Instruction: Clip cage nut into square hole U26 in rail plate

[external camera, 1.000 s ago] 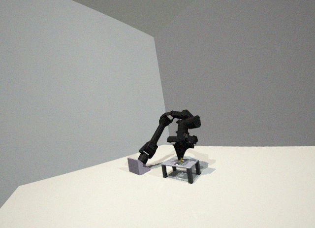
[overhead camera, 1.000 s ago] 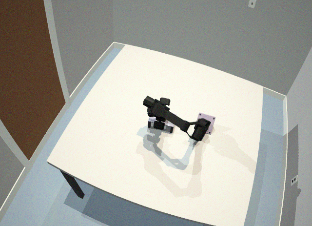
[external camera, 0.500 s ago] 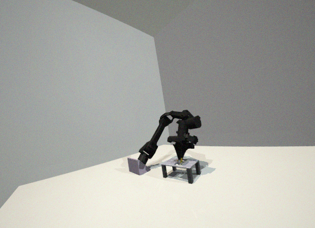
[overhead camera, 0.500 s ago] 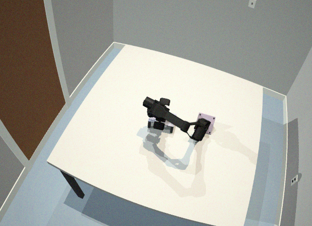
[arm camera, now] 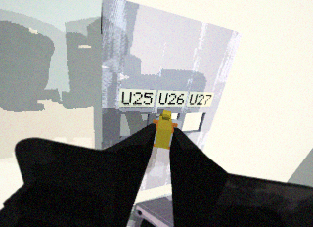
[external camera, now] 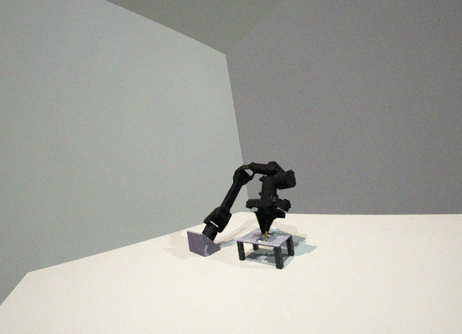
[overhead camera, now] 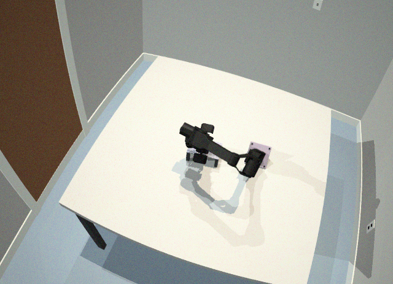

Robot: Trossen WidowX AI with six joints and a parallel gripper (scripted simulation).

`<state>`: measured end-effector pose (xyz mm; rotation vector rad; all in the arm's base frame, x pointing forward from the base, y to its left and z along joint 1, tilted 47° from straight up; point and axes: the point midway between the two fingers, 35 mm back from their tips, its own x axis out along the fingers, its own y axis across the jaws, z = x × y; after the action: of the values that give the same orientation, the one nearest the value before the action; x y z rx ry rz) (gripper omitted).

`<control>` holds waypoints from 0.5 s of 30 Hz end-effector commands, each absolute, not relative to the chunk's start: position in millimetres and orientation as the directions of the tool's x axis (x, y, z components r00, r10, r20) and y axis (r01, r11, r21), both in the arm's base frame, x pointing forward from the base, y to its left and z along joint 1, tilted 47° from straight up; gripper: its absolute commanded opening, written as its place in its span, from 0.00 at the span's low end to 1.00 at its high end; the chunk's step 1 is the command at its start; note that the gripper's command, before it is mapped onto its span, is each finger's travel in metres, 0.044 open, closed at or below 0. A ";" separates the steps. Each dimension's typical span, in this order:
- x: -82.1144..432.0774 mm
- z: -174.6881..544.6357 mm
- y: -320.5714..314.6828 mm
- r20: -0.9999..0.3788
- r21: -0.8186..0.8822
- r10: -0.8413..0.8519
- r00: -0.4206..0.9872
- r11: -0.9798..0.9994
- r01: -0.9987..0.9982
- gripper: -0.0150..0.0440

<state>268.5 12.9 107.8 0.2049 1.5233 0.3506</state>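
Wrist view, fingers (external camera: 265, 231): pinching yellow-orange winged cage nut (arm camera: 163, 134) (external camera: 266, 235), at U26 hole (arm camera: 174, 116).
Handling: probably light, springy.
Grip: both wings, squeezed evenly.

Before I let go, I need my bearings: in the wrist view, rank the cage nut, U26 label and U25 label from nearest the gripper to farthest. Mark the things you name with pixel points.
1. Cage nut (external camera: 266, 235) (arm camera: 163, 134), between the fingers.
2. U26 label (arm camera: 171, 99), just above the nut.
3. U25 label (arm camera: 137, 98), to the picture's left of U26.

Can't make out the wings of the cage nut (external camera: 266, 235) (arm camera: 163, 131) or their fit in the mostly covered U26 hole (arm camera: 174, 116). Can't find the nut from the top. Loses the table's (overhead camera: 142, 195) (external camera: 336, 278) (arm camera: 274, 90) near edge in the exterior view.
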 end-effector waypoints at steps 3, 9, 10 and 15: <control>268.4 108.4 12.7 -0.942 0.333 0.336 0.015 0.938 -0.095 0.32; 268.4 108.3 12.6 -0.940 0.338 0.341 0.015 0.936 -0.095 0.32; 268.4 108.3 12.6 -0.939 0.340 0.343 0.015 0.936 -0.095 0.32; 268.5 107.9 12.2 -0.933 0.358 0.361 0.013 0.929 -0.096 0.32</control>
<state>268.7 11.6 108.5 0.2071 1.5192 0.3469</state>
